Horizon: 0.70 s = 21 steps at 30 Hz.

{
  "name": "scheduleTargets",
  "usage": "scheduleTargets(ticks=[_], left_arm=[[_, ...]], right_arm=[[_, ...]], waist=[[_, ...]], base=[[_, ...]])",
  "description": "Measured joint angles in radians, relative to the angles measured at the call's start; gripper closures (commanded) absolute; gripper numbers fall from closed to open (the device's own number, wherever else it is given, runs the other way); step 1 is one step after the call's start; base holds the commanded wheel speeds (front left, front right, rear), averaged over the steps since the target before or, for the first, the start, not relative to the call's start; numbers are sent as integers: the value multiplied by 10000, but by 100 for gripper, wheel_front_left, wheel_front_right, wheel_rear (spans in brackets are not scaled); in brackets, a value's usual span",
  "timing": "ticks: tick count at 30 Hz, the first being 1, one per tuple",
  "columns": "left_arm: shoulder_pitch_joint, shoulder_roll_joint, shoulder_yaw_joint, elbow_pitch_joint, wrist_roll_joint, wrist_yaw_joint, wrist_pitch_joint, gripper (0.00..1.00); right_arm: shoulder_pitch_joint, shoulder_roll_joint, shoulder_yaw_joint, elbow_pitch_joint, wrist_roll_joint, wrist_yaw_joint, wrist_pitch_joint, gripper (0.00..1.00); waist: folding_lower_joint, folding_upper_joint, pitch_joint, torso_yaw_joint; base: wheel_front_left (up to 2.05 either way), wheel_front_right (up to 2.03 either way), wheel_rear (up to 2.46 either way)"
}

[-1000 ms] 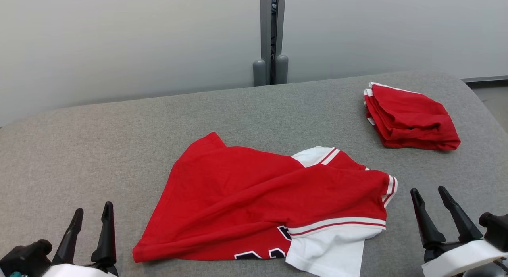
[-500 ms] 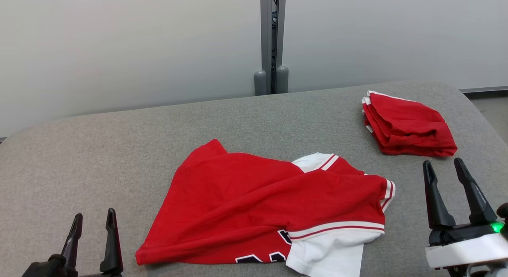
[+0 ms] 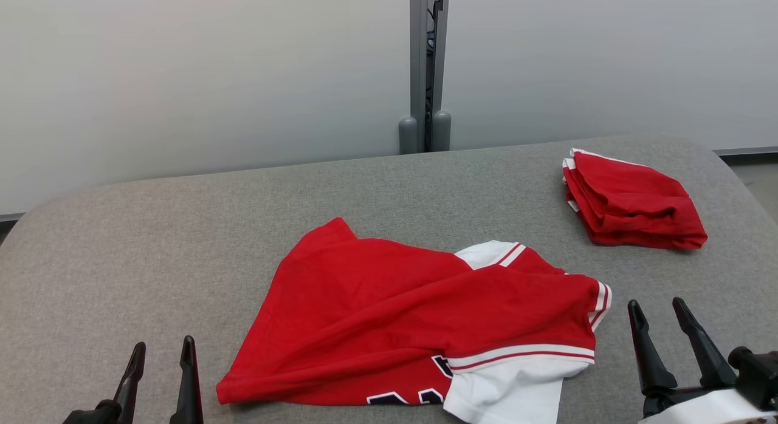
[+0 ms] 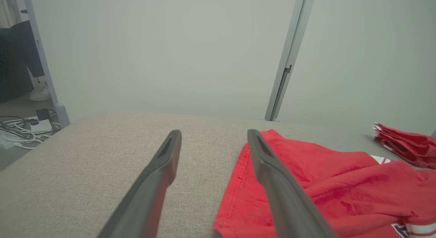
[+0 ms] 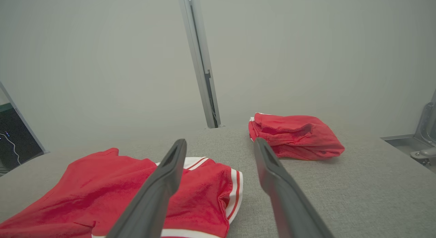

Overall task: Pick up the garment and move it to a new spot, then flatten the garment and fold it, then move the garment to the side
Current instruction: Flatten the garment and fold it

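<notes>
A red garment with white sleeves, striped trim and dark lettering lies crumpled on the middle of the grey table. My left gripper stands open near the front edge, just left of the garment's hem, holding nothing. In the left wrist view the left gripper hangs over bare table, and the garment lies under its right finger. My right gripper is open and empty just right of the garment's striped sleeve. From the right wrist, the right gripper points past the garment.
A folded red garment sits at the table's back right, also seen from the right wrist as the folded red garment. A grey post stands against the wall behind the table. Cables lie on the floor past the left edge.
The head view has shifted a little. The right gripper, further forward half a second ago, has drawn back toward the front edge. The left gripper sits lower in view. The garment lies unchanged.
</notes>
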Motion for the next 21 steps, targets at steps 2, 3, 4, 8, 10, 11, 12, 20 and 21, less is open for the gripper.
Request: scheduleTargets(ticks=[2,3,4,8,10,11,12,20,21], left_arm=[[-19,-6,-19,67,2,-58,-2,0],[-31,-10,-21,92,2,-67,-10,0],[-37,-8,-21,117,2,-73,-10,0],[-96,-2,-12,182,15,-113,-12,0],[-145,2,-8,205,15,-127,-12,0],[-172,2,-6,217,15,-132,-13,0],[-191,2,-4,236,15,-155,-13,0],[-215,-84,-19,339,13,-198,-17,0],[-215,-88,-21,355,13,-198,-23,0]], right_arm=[[-13,-12,23,102,6,0,0,0],[-35,-19,29,121,15,0,0,0],[-58,-19,31,134,19,0,0,0],[-57,-10,19,422,79,0,84,0],[-59,-10,27,466,96,0,123,0],[-59,-10,27,481,104,0,123,0],[-61,-6,29,497,104,0,123,0],[-111,15,48,548,111,0,121,0],[-111,15,54,556,119,0,121,0]], waist=[[0,0,16,10],[0,0,22,13],[0,0,26,17],[0,0,32,49],[0,0,36,67],[0,0,41,73],[0,0,46,77],[0,0,63,72],[0,0,66,70]], base=[[0,0,0],[0,0,0],[0,0,0],[0,0,0],[0,0,0],[0,0,0],[0,0,0],[0,0,0],[0,0,0]])
